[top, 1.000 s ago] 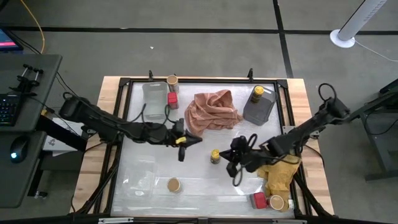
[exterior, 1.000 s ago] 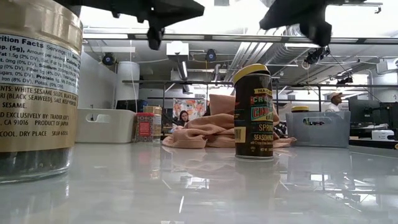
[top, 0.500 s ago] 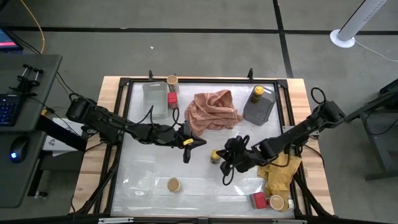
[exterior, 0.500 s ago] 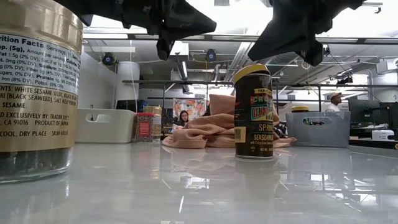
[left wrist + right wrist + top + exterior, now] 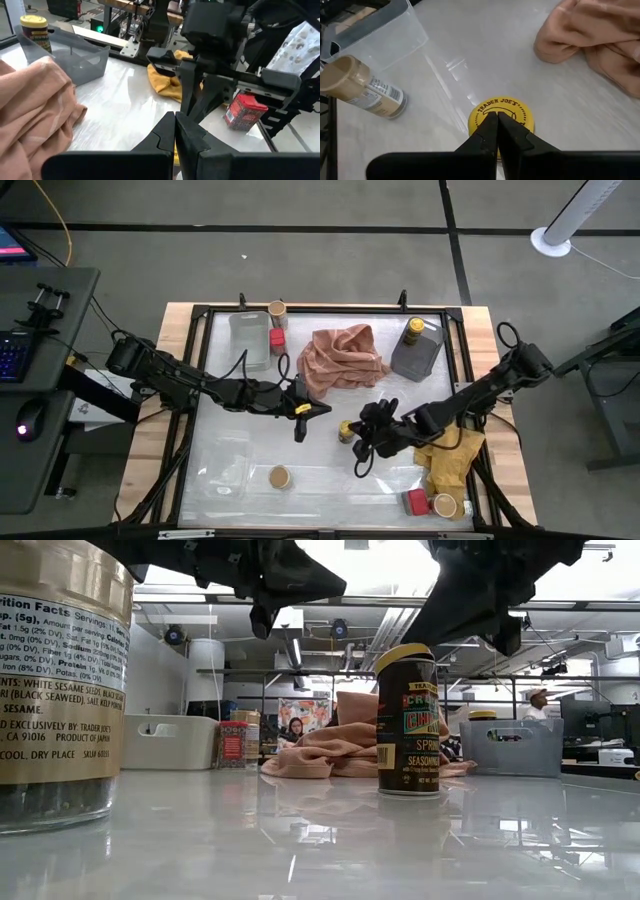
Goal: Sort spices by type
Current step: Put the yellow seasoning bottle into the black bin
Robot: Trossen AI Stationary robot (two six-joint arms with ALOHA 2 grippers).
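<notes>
A: Yellow-lid jar (image 5: 346, 431) where?
B: Mid-table, upright, directly under right gripper (image 5: 362, 448), fingers together, nothing held.
A: Left gripper (image 5: 299, 423)?
B: Also closed, empty, near jar. Right moved in closer vs. a sec ago.

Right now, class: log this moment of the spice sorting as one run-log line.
left gripper: shut, empty, above table centre | right gripper: shut, empty, over yellow-lidded jar | pink cloth: beyond jar | sorting: not yet done
</notes>
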